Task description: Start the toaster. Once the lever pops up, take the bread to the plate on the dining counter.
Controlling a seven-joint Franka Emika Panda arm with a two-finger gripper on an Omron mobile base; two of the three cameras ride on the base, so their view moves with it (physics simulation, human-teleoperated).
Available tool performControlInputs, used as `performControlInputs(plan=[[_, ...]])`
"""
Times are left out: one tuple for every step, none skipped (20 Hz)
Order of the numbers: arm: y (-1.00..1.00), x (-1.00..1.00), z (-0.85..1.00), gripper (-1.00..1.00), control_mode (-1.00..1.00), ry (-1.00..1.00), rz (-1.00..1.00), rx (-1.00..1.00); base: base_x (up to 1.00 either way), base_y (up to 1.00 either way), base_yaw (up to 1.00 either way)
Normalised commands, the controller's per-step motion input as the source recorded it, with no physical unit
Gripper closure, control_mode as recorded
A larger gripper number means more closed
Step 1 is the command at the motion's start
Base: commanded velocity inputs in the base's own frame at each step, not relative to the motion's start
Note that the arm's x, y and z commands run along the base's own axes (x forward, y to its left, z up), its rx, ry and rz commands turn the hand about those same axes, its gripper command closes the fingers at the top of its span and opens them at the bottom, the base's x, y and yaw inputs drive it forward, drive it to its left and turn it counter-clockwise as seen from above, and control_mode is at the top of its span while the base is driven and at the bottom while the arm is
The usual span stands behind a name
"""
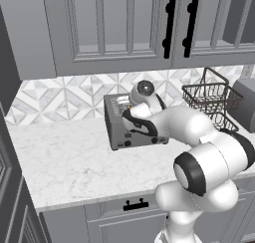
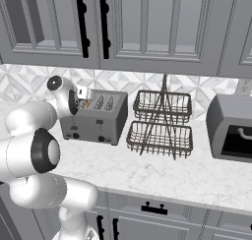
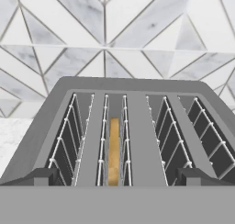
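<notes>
The boxy grey metal four-slot toaster stood on the white marble tabletop against the diamond-patterned tile backsplash, with a black two-tier wire basket rack just beside it and a grey box-shaped appliance with a dark opening beyond that rack. The thin golden-tan slice of bread sat down inside one of the toaster's middle slots, its top edge below the toaster's rim. The white arm's end effector hovered over the toaster's front edge, jaws spread as wide as they go and holding nothing, its two dark tips straddling the slots. The levers were on the toaster's front face, which the arm partly hid from the left. My worry from here was the approach: I judged that if the open end effector came down where it hung, a tip could catch on the slot wires or the rim instead of meeting a lever. A push landing off the lever could also shove the toaster back toward the backsplash, or sideways against the wire rack, without starting it.
</notes>
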Motion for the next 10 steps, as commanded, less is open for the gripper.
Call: performControlInputs(plan=[[0.00, 0.00, 0.00, -1.00, -1.00, 0.00, 0.00, 0.00, 0.00, 0.00, 0.00], [0.00, 0.00, 0.00, -1.00, -1.00, 0.00, 0.00, 0.00, 0.00, 0.00, 0.00], [0.00, 0.00, 0.00, -1.00, -1.00, 0.00, 0.00, 0.00, 0.00, 0.00, 0.00], [0.00, 0.00, 0.00, -1.00, -1.00, 0.00, 0.00, 0.00, 0.00, 0.00, 0.00], [0.00, 0.00, 0.00, -1.00, -1.00, 0.00, 0.00, 0.00, 0.00, 0.00, 0.00], [0.00, 0.00, 0.00, -1.00, -1.00, 0.00, 0.00, 0.00, 0.00, 0.00, 0.00], [0.00, 0.00, 0.00, -1.00, -1.00, 0.00, 0.00, 0.00, 0.00, 0.00, 0.00], [0.00, 0.00, 0.00, -1.00, -1.00, 0.00, 0.00, 0.00, 0.00, 0.00, 0.00], [0.00, 0.00, 0.00, -1.00, -1.00, 0.00, 0.00, 0.00, 0.00, 0.00, 0.00], [0.00, 0.00, 0.00, -1.00, -1.00, 0.00, 0.00, 0.00, 0.00, 0.00, 0.00]])
